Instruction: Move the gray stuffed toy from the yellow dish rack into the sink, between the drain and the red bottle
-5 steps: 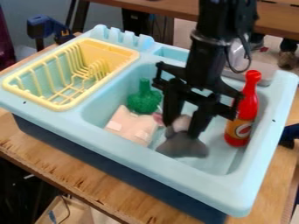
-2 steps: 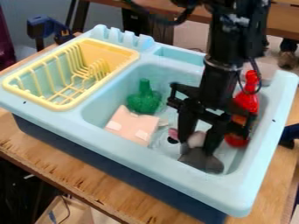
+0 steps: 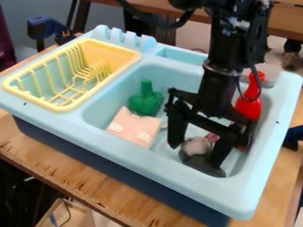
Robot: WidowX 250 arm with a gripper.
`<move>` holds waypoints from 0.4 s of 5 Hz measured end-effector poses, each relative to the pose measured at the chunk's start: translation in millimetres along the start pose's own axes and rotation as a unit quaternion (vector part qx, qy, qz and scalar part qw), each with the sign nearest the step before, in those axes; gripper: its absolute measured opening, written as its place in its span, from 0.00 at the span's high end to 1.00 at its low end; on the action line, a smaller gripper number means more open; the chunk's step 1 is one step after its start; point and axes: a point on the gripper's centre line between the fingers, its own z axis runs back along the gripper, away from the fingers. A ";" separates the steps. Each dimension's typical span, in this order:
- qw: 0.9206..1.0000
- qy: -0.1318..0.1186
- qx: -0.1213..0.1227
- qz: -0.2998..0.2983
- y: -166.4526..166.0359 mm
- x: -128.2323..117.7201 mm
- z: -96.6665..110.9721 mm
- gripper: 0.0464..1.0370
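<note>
Light-blue toy sink (image 3: 177, 174): on its basin floor, near the front wall, the grey toy (image 3: 194, 155) is seen.
Black gripper (image 3: 197, 156): its fingers are held wide, around the toy.
Grey toy: probably light and soft; it is best pinched gently across its rounded middle.

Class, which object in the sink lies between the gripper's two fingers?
The grey object, inside the open gripper; the green toy, pink item and red bottle are outside it.

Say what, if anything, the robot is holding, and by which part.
Nothing appears held: the fingers stand apart, the grey toy between them in the sink.
</note>
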 end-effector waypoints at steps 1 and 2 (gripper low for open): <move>0.999 -0.038 0.008 -0.004 -6.0 -12.5 27.1 0.03; 0.994 -0.109 0.017 0.027 6.4 -36.4 76.3 0.03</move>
